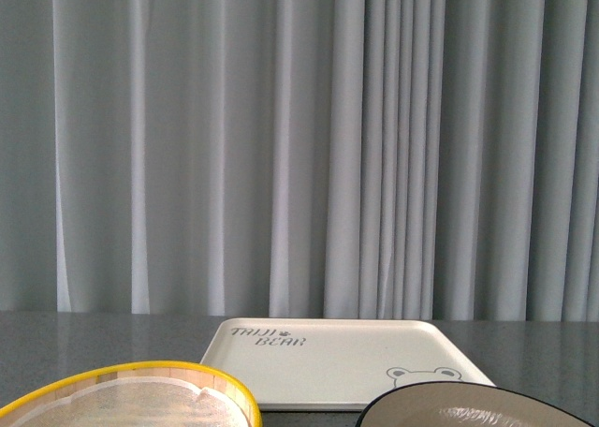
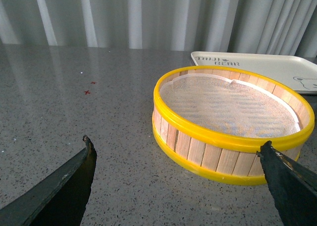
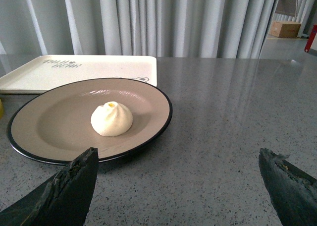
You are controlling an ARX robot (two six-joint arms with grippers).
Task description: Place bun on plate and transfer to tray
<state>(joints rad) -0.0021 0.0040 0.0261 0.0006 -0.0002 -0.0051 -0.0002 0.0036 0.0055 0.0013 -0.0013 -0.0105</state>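
Before the tray [image 1: 328, 361], bun [image 3: 112, 119] on plate [image 3: 49, 132], steamer basket [image 2: 208, 154] alongside

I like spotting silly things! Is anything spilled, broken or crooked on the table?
Nothing is spilled or broken. The bun sits upright on the plate, and the steamer and tray lie flat. The only odd bit: two tiny red marks on the grey table, a little way from the steamer.
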